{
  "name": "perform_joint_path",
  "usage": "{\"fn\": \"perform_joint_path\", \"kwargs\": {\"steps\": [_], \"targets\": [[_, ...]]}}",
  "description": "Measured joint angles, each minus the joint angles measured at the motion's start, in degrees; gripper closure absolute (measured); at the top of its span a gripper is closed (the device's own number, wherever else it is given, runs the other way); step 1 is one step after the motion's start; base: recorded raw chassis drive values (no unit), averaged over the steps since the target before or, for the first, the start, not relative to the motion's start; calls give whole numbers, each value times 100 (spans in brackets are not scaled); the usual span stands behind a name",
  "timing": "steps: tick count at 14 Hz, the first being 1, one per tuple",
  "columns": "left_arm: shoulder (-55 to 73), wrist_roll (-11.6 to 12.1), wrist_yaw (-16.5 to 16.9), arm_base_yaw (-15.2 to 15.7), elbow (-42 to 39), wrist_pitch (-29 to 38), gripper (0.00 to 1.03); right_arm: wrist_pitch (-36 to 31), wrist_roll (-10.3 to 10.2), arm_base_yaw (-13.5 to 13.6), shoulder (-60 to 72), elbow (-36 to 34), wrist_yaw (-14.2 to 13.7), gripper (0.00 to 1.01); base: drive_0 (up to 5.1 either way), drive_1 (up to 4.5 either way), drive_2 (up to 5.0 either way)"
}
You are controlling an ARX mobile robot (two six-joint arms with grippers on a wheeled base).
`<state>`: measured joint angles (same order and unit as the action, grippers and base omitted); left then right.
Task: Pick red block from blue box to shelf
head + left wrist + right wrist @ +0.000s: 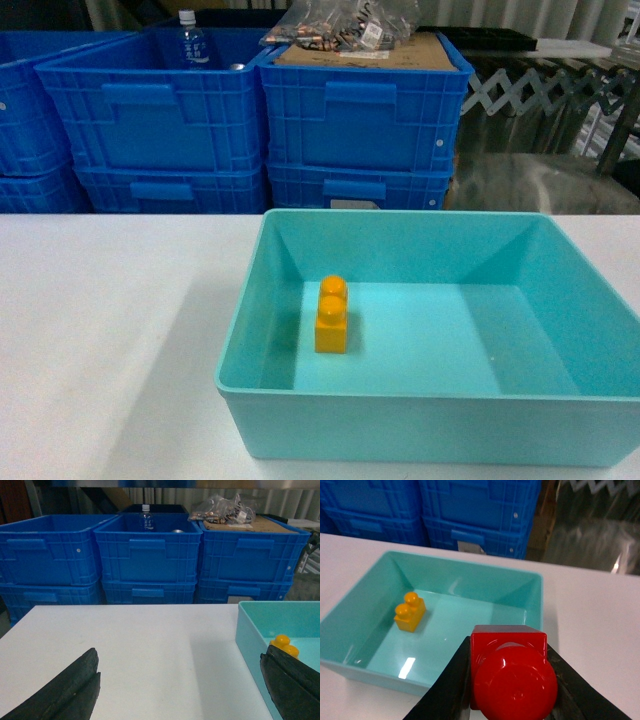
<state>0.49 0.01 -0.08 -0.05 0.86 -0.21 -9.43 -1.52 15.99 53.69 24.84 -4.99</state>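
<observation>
My right gripper [509, 652] is shut on the red block [512, 675], whose round stud faces the camera. It hangs above the near right corner of the blue box [350, 665], clear of the rim. In the head view the blue box [420, 410] sits on the white table and neither gripper shows. My left gripper [179, 655] stands open over bare table, just left of the blue box [247, 630], with nothing between its fingers. I cannot make out the shelf in any view.
A yellow-orange two-stud brick [331, 315] stands inside the box near its left wall. Stacked dark blue crates [360, 120] line the back beyond the table, holding a water bottle [192, 42] and a plastic bag [340, 25].
</observation>
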Motion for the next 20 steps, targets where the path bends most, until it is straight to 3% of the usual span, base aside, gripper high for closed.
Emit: {"fn": "perform_joint_path", "kwargs": {"steps": [1,2,3,4,6,10,12,20], "targets": [[0,0,4,0,0,0,5,-20,160,74,-942,-442,-9,72,0,0,0],[0,0,7,0,0,0,5,-1093,157,192,-1329,-748,-688,72,0,0,0],[0,0,4,0,0,0,5,-1508,157,24,-1558,-970,-935,72,0,0,0],[0,0,2,4,0,-2,5,-1486,157,-225,-1753,-1259,-911,72,0,0,0],[0,0,4,4,0,0,5,-1362,155,-518,-2083,-1622,-584,72,0,0,0],[0,0,4,4,0,0,5,-1115,157,-951,-2754,-1947,-192,72,0,0,0],[0,0,4,4,0,2,5,-905,157,-1554,-3073,-2098,442,72,0,0,0],[0,0,0,4,0,-2,5,-348,155,-1600,-4098,-2417,501,72,0,0,0]]}}
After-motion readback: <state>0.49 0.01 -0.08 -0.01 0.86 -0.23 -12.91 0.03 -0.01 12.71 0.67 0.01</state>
